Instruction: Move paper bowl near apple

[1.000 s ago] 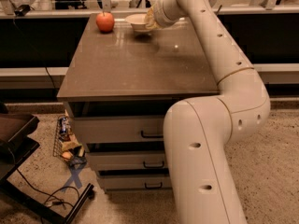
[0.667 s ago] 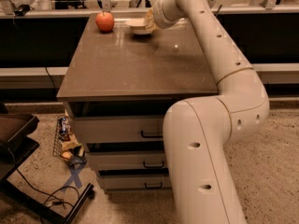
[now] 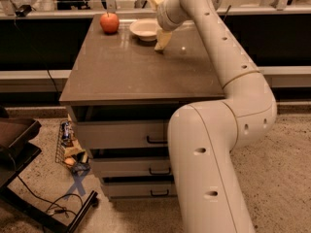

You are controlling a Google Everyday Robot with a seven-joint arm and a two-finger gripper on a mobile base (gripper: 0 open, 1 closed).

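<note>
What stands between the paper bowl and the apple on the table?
Nothing visible. Only a narrow strip of bare table separates the paper bowl from the apple on its left. The gripper is open at the bowl's right edge, away from that gap.

One high view behind arm (image 3: 228,57), looking down at cabinet (image 3: 121,74); tool (image 3: 157,23) far end

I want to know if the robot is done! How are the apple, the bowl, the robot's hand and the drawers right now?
paper bowl: upright on the table, looks empty, close to the apple with a small gap.
apple: whole, sitting stem up near the table's back edge.
gripper: open, at the bowl's right side, holding nothing.
drawers: all three shut.
</note>
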